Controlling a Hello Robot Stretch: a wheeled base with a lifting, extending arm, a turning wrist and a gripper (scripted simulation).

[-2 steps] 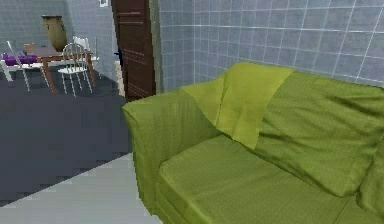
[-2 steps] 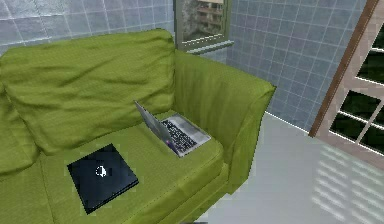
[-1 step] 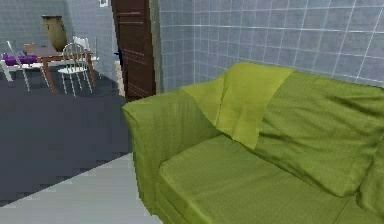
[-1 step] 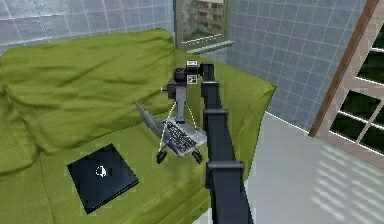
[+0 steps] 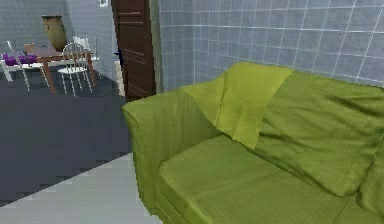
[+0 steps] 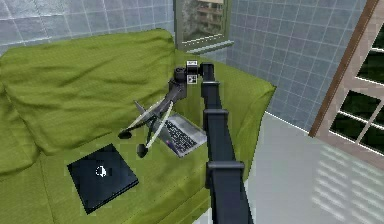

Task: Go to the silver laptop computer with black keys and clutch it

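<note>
A silver laptop (image 6: 182,137) with dark keys lies flat on the seat of a green sofa (image 6: 70,90), near the seat's right end. The dark arm (image 6: 220,150) rises from the bottom edge of the arm side view and passes right beside the laptop. The gripper (image 6: 135,143) reaches left from the arm's far end, its two thin fingers (image 6: 150,125) slanting down over the cushion just left of the laptop. I cannot tell whether it holds anything, nor whether it touches the laptop.
A closed black laptop (image 6: 102,177) lies on the seat farther left. A window (image 6: 205,22) sits behind the sofa, another window (image 6: 355,100) at right. In the forward view, the sofa (image 5: 260,150) fills the right, a dark door (image 5: 135,45) stands behind, and a dining table with chairs (image 5: 60,62) stands far left.
</note>
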